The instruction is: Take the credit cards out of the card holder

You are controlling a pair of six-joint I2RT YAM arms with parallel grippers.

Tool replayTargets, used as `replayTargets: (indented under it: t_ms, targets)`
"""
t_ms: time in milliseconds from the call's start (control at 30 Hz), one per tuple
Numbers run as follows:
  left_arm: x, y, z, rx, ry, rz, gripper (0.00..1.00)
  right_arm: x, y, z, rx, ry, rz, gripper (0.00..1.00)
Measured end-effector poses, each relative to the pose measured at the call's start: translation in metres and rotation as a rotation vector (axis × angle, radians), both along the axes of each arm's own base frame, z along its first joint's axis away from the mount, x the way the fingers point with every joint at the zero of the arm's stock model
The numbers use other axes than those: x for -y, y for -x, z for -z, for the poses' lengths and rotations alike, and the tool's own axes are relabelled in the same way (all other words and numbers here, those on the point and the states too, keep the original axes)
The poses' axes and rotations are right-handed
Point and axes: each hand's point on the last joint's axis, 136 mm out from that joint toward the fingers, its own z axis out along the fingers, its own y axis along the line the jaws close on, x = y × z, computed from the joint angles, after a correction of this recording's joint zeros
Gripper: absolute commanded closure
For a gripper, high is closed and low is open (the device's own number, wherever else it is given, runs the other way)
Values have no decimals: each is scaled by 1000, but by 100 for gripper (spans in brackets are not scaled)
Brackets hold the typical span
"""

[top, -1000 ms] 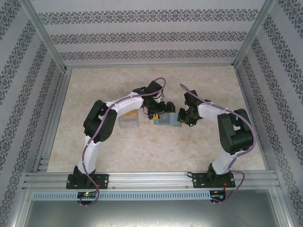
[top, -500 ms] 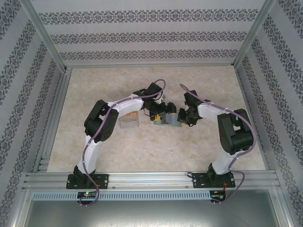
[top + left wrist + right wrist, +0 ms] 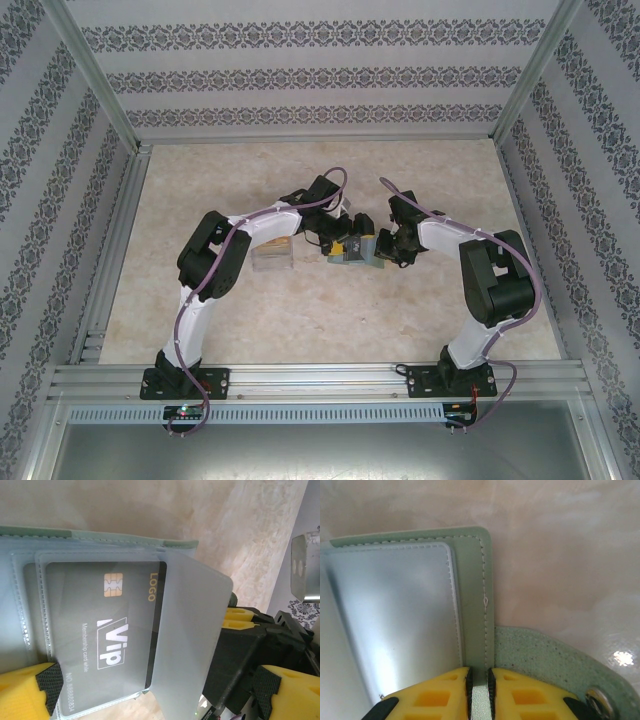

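The card holder (image 3: 125, 536) lies open on the table (image 3: 240, 520), between the two grippers. One dark credit card (image 3: 107, 640) with a gold chip sits inside its clear pocket, and a frosted flap (image 3: 192, 630) stands beside the card's right edge. The right gripper (image 3: 479, 680) has its jaws narrow and pinches the green edge of one panel, so it pins the holder down. The left gripper (image 3: 337, 243) stands wide, holds nothing and hovers over the pocket. We judge that the step in hand is reaching for the card. Next, the left fingers must close on the card alone, not on the pocket, and pull it out along the pocket.
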Motion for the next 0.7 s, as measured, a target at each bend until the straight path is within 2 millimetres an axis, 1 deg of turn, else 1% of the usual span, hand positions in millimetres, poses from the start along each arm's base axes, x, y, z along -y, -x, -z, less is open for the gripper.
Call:
replayTargets:
  t_ms: [467, 700]
  targets:
    - [1, 0, -3, 0, 11, 2, 0, 0, 0, 0, 4, -2, 3, 79]
    - [10, 4, -15, 11, 53, 28, 0, 0, 0, 0, 5, -3, 3, 79]
